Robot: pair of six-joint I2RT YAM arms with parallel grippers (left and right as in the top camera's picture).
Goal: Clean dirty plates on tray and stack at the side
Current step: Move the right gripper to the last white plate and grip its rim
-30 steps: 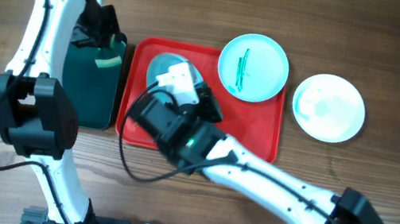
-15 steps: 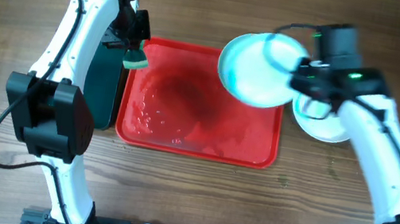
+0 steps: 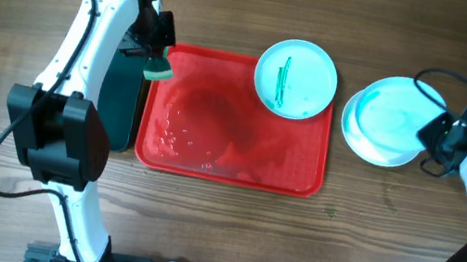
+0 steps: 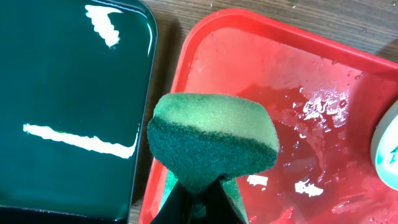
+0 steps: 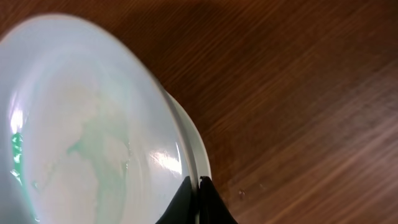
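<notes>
Two plates (image 3: 384, 127) stacked right; right gripper (image 3: 430, 139) pinched upper rim (green smears showed), so retreating unopened risked dragging it. Left gripper (image 4: 199, 190) clamped sponge (image 4: 211, 140).

The left gripper (image 3: 157, 55) hangs over the red tray's left edge, clamped on a sponge (image 3: 159, 69); the right gripper (image 3: 434, 139), at the right, pinches a turquoise plate (image 3: 391, 118).
</notes>
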